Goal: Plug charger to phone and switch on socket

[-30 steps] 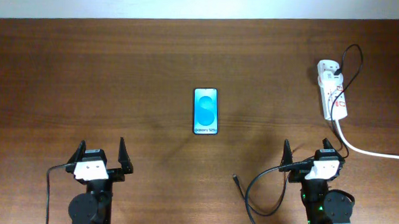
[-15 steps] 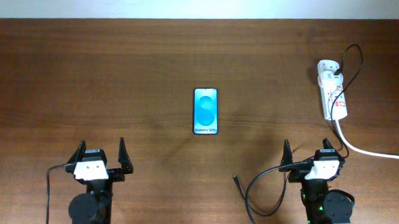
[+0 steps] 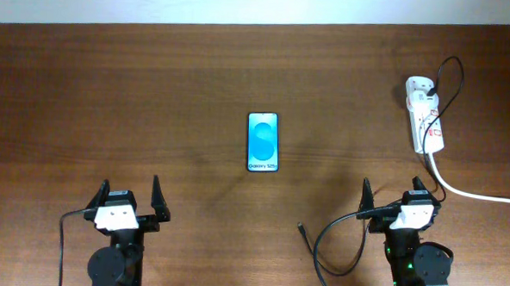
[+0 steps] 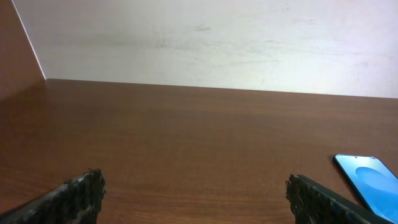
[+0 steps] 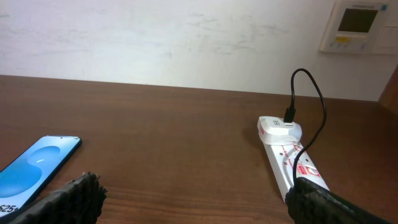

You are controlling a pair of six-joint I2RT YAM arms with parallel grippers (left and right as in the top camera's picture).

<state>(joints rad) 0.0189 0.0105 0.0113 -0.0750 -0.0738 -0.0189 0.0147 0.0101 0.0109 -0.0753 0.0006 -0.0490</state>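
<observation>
Right claw (image 3: 392, 189) and left claw (image 3: 131, 185) are shown wide, empty. The charger (image 3: 301, 227) tip is laid just left of the right claw, its cable running rearward; the phone (image 3: 264, 142) lies forward-left.

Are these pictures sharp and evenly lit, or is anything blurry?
Overhead: even light, sharp, phone screen bright. Left wrist: left gripper blurred at the bottom, table sharp. Right wrist: right gripper blurred likewise, socket crisp.
</observation>
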